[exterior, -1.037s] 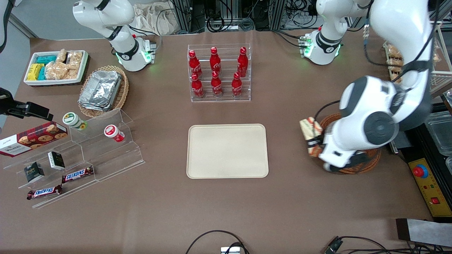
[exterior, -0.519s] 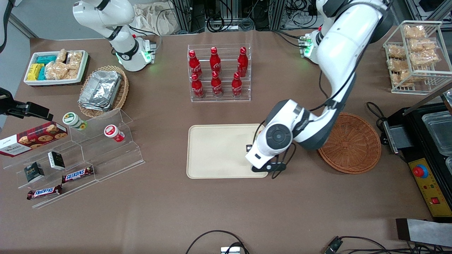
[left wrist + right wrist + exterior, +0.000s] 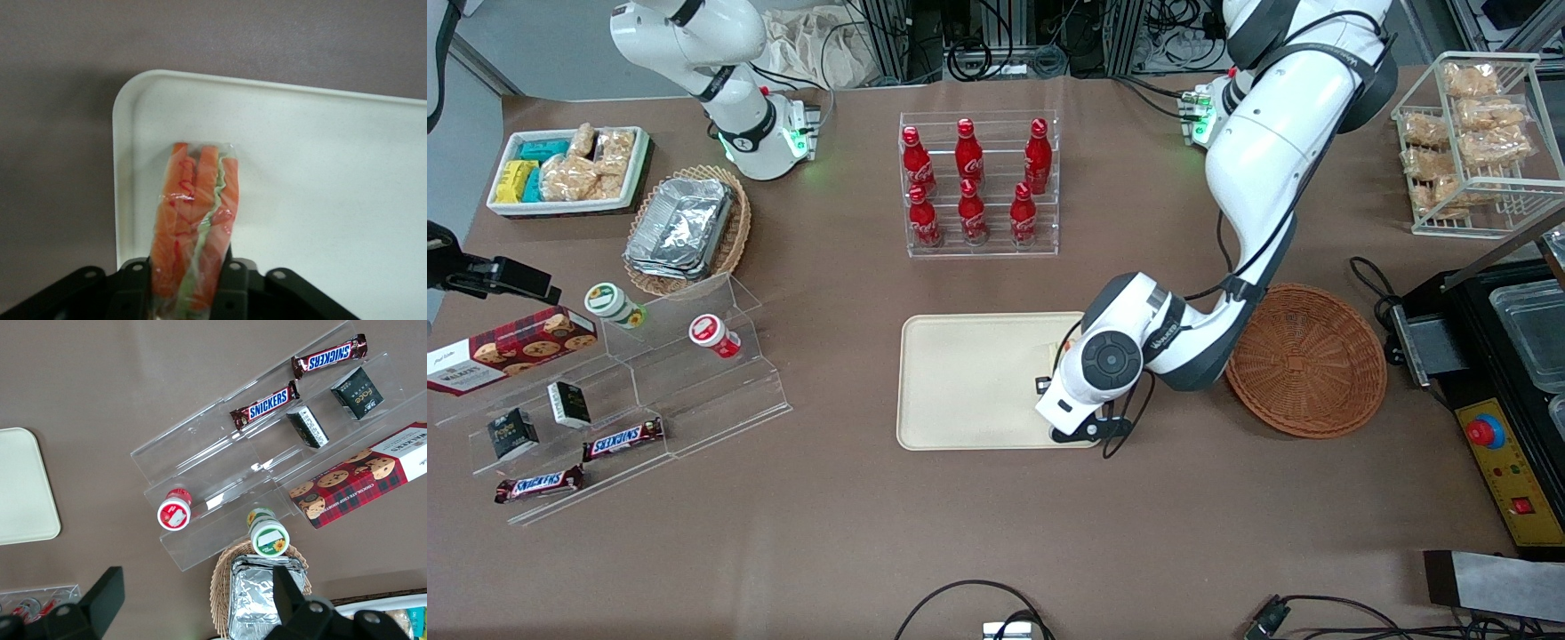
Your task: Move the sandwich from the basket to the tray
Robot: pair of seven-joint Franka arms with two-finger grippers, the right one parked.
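We're at the set-down: gripper [image 3: 185, 283] over the tray [image 3: 969, 378] near its 3 o'clock edge, basket [image 3: 1307, 360] empty alongside. We should lower straight and keep the wedge inboard of the rim before letting go. 2 fingers [image 3: 231, 287] clamped on the sandwich [image 3: 193, 220], just above the tray.

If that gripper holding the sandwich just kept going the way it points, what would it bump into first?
Most likely the tray: the gripper, shut on the sandwich, points down at it near one corner. The gap is unclear.
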